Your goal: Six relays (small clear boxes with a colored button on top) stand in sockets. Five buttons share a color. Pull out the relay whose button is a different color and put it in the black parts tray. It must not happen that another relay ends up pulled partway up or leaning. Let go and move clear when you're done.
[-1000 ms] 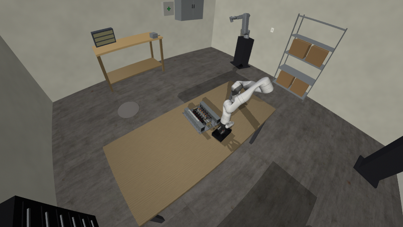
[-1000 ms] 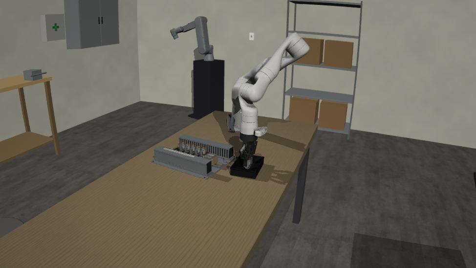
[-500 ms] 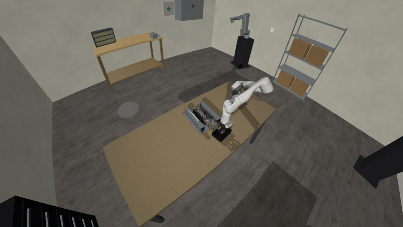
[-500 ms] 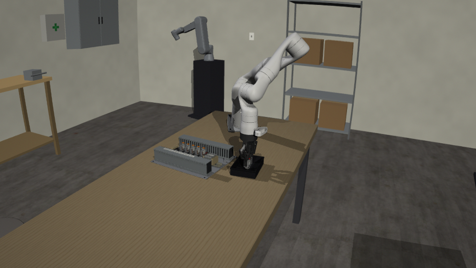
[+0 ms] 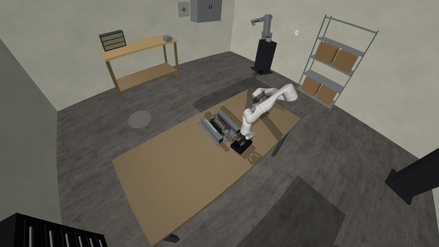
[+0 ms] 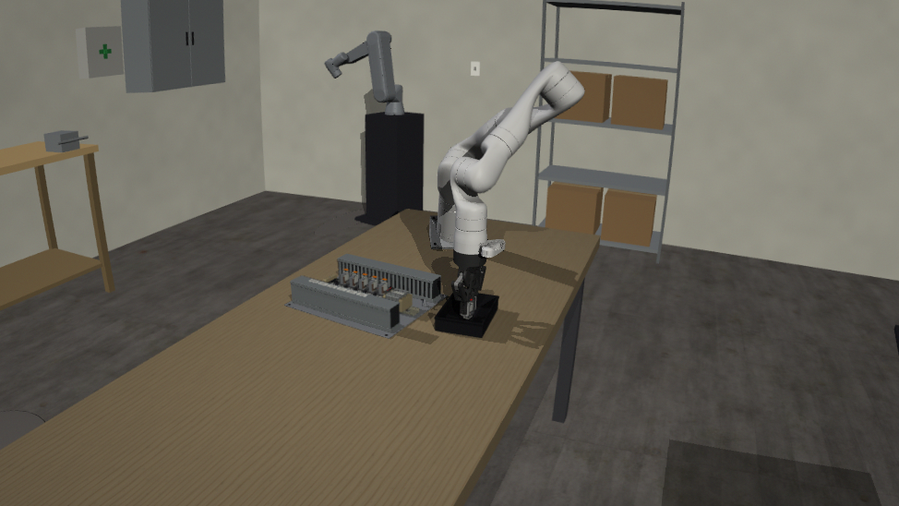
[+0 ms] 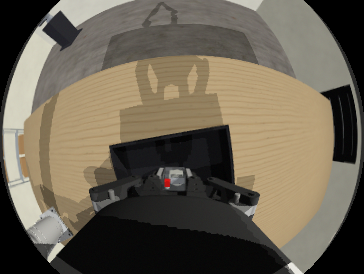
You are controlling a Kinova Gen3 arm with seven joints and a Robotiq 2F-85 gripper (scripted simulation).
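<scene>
On the worktop (image 6: 264, 403), a grey block of sockets (image 6: 352, 302) carries a row of relays with orange buttons (image 6: 365, 281). Just to its right sits the black tray (image 6: 484, 318). The gripper (image 6: 467, 307) reaches straight down into the tray, clamped on the relay with the red button (image 7: 168, 182), which is held low inside the tray walls; whether it touches the tray floor cannot be told.
</scene>
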